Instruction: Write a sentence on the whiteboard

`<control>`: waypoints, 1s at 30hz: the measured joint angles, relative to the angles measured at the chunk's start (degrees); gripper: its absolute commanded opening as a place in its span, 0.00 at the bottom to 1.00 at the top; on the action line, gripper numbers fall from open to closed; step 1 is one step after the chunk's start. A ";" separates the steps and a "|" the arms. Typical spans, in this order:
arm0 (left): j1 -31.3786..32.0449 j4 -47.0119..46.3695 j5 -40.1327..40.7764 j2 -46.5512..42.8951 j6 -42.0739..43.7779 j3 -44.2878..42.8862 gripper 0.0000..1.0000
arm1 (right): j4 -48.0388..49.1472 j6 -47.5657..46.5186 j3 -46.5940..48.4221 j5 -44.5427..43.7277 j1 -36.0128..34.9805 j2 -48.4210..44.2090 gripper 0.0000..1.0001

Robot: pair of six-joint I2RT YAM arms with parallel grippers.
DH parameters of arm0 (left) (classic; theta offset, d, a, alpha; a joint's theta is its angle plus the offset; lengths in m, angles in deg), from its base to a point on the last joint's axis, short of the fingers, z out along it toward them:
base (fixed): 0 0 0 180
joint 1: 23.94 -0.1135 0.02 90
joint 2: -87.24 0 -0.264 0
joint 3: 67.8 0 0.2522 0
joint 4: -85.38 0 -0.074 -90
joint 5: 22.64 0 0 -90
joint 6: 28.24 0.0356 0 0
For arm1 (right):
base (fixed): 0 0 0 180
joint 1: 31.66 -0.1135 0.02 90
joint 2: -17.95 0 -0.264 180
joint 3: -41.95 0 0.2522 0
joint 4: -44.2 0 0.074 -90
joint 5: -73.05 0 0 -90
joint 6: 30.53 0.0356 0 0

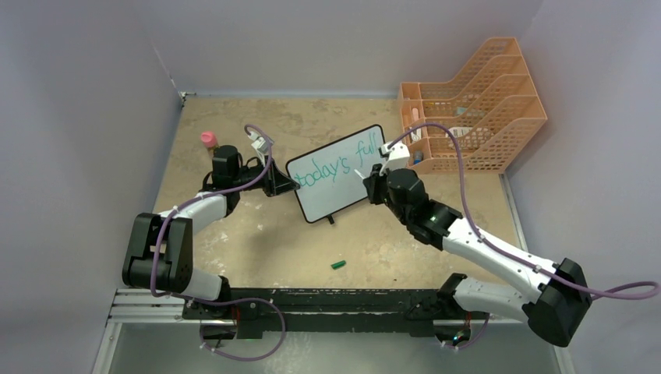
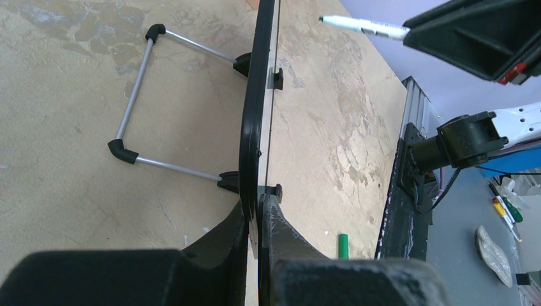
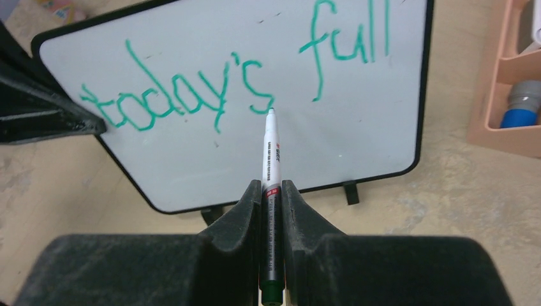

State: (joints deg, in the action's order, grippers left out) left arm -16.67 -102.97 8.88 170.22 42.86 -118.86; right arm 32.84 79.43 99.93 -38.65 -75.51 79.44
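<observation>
The whiteboard (image 1: 331, 199) stands tilted on the table, with "today's full" written on it in green. My left gripper (image 1: 290, 185) is shut on its left edge; in the left wrist view the board (image 2: 258, 115) runs edge-on between my left gripper's (image 2: 260, 213) jaws. My right gripper (image 1: 372, 185) is shut on a white marker (image 3: 271, 153) and faces the whiteboard (image 3: 332, 146). The tip points just below the "s". In the left wrist view the marker (image 2: 363, 25) tip sits a short way off the board face. A green cap (image 1: 338, 264) lies on the table in front of the board.
An orange mesh file rack (image 1: 475, 101) stands at the back right, close behind the right gripper. A pink-capped bottle (image 1: 208, 140) is at the back left. The board's wire stand (image 2: 137, 108) rests on the table behind it. A metal rail (image 1: 156, 300) lines the near edge.
</observation>
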 measured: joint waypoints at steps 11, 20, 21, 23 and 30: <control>0.00 -0.02 0.00 0.00 0.00 0.00 0.00 | 0.72 3.67 -1.97 -3.98 -9.42 0.15 0.00; 0.00 -0.04 0.00 0.00 -0.02 0.00 0.00 | 2.25 5.88 -2.60 -7.85 -17.16 3.17 0.00; 0.00 -0.07 0.00 0.00 -0.02 0.00 0.00 | 2.47 5.99 -2.60 -8.26 -17.88 3.63 0.00; 0.00 -0.07 0.00 0.00 -0.02 0.00 0.00 | 2.80 6.16 -2.60 -9.05 -19.12 4.28 0.00; 0.00 -0.07 0.00 0.00 -0.02 0.00 0.00 | 5.31 6.93 -2.64 -11.26 -23.02 6.84 0.00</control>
State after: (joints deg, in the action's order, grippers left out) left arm -16.67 -103.03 8.88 170.22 42.84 -118.86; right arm 38.15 86.36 97.29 -49.90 -98.53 86.28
